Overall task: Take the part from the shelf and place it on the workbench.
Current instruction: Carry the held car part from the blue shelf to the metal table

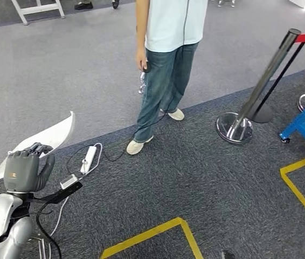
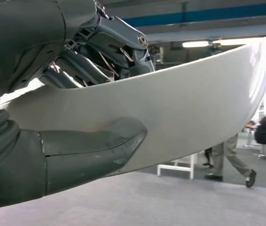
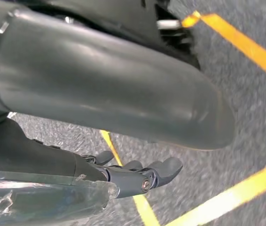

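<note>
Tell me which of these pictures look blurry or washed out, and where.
Head view: sharp, evenly lit, soft shadows under the stanchion base. Left wrist view: the white part held by the left hand blows out at its far tip against bright ceiling lights. Right wrist view: the grey carpet and yellow tape are smeared by motion blur; the right hand stays fairly crisp.

no readable text, labels or signs

Grey carpet floor [image 1: 208, 178] marked with yellow tape lines [image 1: 154, 233]. Lying on it just beyond the left hand [image 1: 22, 171]: a white power strip [image 1: 88, 158] with black cable [image 1: 118, 154]. Farther right, a chrome stanchion base [image 1: 234, 128] and a person's shoes [image 1: 136, 145].
</note>
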`<state>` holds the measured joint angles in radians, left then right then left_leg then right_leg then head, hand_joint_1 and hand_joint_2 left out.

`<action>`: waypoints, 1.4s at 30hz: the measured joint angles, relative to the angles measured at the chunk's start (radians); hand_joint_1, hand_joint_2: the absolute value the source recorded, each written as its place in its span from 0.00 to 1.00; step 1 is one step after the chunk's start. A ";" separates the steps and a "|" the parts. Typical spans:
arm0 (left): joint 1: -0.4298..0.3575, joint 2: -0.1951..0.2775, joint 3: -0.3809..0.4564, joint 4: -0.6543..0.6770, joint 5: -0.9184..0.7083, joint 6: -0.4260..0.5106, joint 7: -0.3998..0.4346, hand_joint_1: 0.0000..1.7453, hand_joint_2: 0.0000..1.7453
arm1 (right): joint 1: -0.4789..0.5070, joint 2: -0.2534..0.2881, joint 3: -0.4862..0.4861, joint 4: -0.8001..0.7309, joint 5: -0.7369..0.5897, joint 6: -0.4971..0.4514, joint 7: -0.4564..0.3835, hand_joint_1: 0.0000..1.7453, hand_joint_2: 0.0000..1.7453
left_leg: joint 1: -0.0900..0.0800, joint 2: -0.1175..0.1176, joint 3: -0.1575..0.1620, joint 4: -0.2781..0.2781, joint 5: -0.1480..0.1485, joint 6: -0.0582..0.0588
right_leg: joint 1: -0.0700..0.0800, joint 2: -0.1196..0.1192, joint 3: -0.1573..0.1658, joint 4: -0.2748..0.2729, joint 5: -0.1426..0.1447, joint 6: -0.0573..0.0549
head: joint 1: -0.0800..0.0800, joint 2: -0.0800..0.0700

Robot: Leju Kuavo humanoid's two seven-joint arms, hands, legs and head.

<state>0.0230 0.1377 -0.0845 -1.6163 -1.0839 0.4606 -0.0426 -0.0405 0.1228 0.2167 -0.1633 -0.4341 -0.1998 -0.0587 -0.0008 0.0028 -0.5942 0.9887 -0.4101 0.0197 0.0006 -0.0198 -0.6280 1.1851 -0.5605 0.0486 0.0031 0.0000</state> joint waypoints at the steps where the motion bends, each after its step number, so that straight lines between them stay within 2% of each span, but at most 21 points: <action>1: 0.001 0.000 0.000 0.000 0.002 0.000 0.000 1.00 1.00 | 0.002 0.000 0.000 0.000 0.000 0.001 0.000 0.00 0.00 | 0.000 -0.013 -0.001 0.000 0.000 0.002 | 0.000 0.011 -0.034 0.067 -0.025 0.000 | 0.001 0.000; 3: 0.005 0.000 0.002 0.000 0.006 0.000 0.000 1.00 1.00 | 0.005 0.000 0.000 0.000 0.000 0.002 0.001 0.00 0.00 | -0.001 -0.044 -0.001 0.001 0.001 0.002 | 0.000 0.018 -0.067 0.119 -0.025 -0.001 | 0.001 0.000; 5: 0.007 0.002 0.005 0.000 0.010 0.000 0.000 1.00 1.00 | 0.006 0.000 0.000 0.000 0.000 0.002 0.001 0.00 0.00 | 0.001 -0.074 0.001 0.002 0.002 0.000 | -0.002 0.034 -0.028 0.022 0.042 -0.005 | 0.001 0.000; 7: 0.007 0.004 0.010 0.000 0.013 0.000 0.001 1.00 1.00 | 0.005 0.000 0.000 0.000 0.000 0.002 0.001 0.00 0.00 | 0.000 -0.101 -0.002 0.005 0.003 -0.007 | -0.009 0.088 0.034 -0.109 0.092 -0.007 | 0.000 0.000; 9: 0.007 0.006 0.015 0.000 0.016 0.000 0.003 1.00 1.00 | 0.004 0.000 0.000 0.000 0.000 0.002 0.000 0.00 0.00 | 0.002 -0.124 -0.010 0.006 0.009 -0.018 | -0.012 0.117 0.060 -0.160 0.100 -0.009 | -0.001 0.000; 11: 0.010 0.009 0.023 0.000 0.018 0.000 0.005 1.00 1.00 | 0.002 0.001 0.000 0.000 0.000 0.000 -0.002 0.00 0.00 | 0.008 -0.142 -0.017 0.003 0.015 -0.031 | -0.010 0.094 0.062 -0.164 0.104 -0.017 | 0.000 0.000; 13: 0.011 0.011 0.030 0.000 0.021 0.000 0.009 1.00 1.00 | 0.001 0.001 0.000 0.000 -0.002 -0.007 -0.003 0.00 0.00 | 0.006 -0.105 -0.036 0.034 -0.008 -0.040 | -0.011 0.068 0.063 -0.172 0.110 -0.029 | -0.006 0.000; 15: 0.007 0.012 0.032 0.000 0.024 0.000 0.012 1.00 1.00 | 0.003 0.001 0.000 0.000 -0.004 -0.012 -0.003 0.00 0.00 | 0.002 -0.043 -0.087 0.140 -0.068 -0.048 | -0.009 0.039 0.064 -0.177 0.112 -0.039 | -0.012 0.000; 17: 0.007 0.012 0.033 0.002 0.025 0.000 0.012 1.00 1.00 | 0.006 0.001 0.000 0.000 -0.004 -0.011 -0.002 0.00 0.00 | 0.004 -0.021 -0.142 0.259 -0.115 -0.053 | -0.006 0.008 0.063 -0.177 0.111 -0.042 | -0.013 0.000; 18: 0.008 0.012 0.033 0.003 0.025 0.000 0.013 1.00 1.00 | 0.006 0.001 0.000 0.000 -0.004 -0.011 -0.002 0.00 0.00 | 0.005 -0.017 -0.150 0.280 -0.114 -0.055 | -0.006 -0.008 0.063 -0.177 0.110 -0.043 | -0.013 0.000; 20: 0.009 0.012 0.035 0.004 0.024 -0.001 0.013 1.00 1.00 | 0.005 0.001 0.000 0.000 -0.005 -0.012 -0.001 0.00 0.00 | 0.007 -0.001 -0.109 0.210 -0.065 -0.057 | -0.006 -0.036 0.065 -0.177 0.107 -0.040 | -0.013 0.000; 23: 0.002 0.011 0.036 0.004 0.021 -0.003 0.015 1.00 1.00 | 0.003 0.001 0.000 0.000 -0.005 -0.012 0.000 0.00 0.00 | 0.002 0.072 -0.012 0.033 -0.005 -0.050 | 0.002 -0.071 0.072 -0.173 0.099 -0.028 | -0.014 0.000; 24: 0.000 0.011 0.036 0.004 0.018 -0.004 0.015 1.00 1.00 | 0.003 0.001 0.000 0.000 -0.005 -0.012 0.000 0.00 0.00 | 0.000 0.081 -0.002 0.011 -0.005 -0.045 | 0.006 -0.082 0.074 -0.173 0.096 -0.023 | -0.014 0.000; 26: 0.001 0.010 0.037 0.004 0.014 -0.005 0.017 1.00 1.00 | 0.002 0.001 0.000 0.000 -0.006 -0.012 0.000 0.00 0.00 | -0.001 0.058 -0.004 0.005 -0.007 -0.031 | 0.008 -0.105 0.080 -0.175 0.091 -0.013 | -0.013 0.000; 28: 0.001 0.010 0.039 0.004 0.011 -0.007 0.020 1.00 1.00 | 0.000 0.001 0.000 0.000 -0.006 -0.012 0.001 0.00 0.00 | 0.003 0.032 -0.003 0.002 -0.004 -0.019 | 0.004 -0.079 0.072 -0.150 0.070 -0.001 | -0.010 0.000; 31: -0.001 0.008 0.039 0.004 0.006 -0.013 0.025 1.00 1.00 | 0.000 0.001 0.000 0.000 -0.006 -0.011 0.001 0.00 0.00 | 0.008 -0.004 -0.002 0.000 -0.002 -0.007 | -0.001 0.004 -0.014 0.032 -0.018 0.007 | -0.003 0.000; 33: 0.001 0.006 0.038 0.004 0.006 -0.015 0.027 1.00 1.00 | 0.003 0.001 0.000 0.000 -0.006 -0.009 0.002 0.00 0.00 | 0.008 -0.033 -0.002 0.001 -0.003 -0.005 | -0.001 0.017 -0.065 0.123 -0.039 0.006 | -0.002 0.000; 35: 0.002 0.006 0.039 0.005 0.006 -0.016 0.029 1.00 1.00 | 0.006 0.001 0.000 0.000 -0.006 -0.009 0.002 0.00 0.00 | 0.009 -0.065 0.000 0.002 -0.003 -0.006 | -0.002 0.025 -0.047 0.062 0.016 0.003 | -0.002 0.000; 37: 0.001 0.005 0.039 0.005 0.006 -0.016 0.030 1.00 1.00 | 0.006 0.001 0.000 0.000 -0.006 -0.009 0.003 0.00 0.00 | 0.009 -0.093 -0.001 0.005 -0.004 -0.012 | -0.009 0.072 0.013 -0.078 0.085 0.000 | -0.003 0.000; 39: 0.001 0.005 0.039 0.005 0.006 -0.016 0.031 1.00 1.00 | 0.004 0.001 0.000 0.000 -0.006 -0.008 0.004 0.00 0.00 | 0.010 -0.116 -0.008 0.008 -0.001 -0.024 | -0.014 0.113 0.051 -0.154 0.104 -0.001 | -0.004 0.000; 42: 0.009 0.005 0.042 0.005 0.006 -0.017 0.032 1.00 1.00 | 0.002 0.002 0.000 0.000 -0.006 -0.011 0.005 0.00 0.00 | 0.016 -0.133 -0.020 0.007 0.005 -0.043 | -0.012 0.091 0.058 -0.165 0.103 -0.014 | -0.005 0.000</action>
<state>0.0316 0.1425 -0.0421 -1.6117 -1.0780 0.4434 -0.0107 -0.0390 0.1244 0.2169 -0.1633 -0.4405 -0.2111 -0.0540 0.0150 -0.1302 -0.6140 0.9961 -0.4053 -0.0237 -0.0110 0.0713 -0.5697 1.0204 -0.4571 0.0348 -0.0017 0.0000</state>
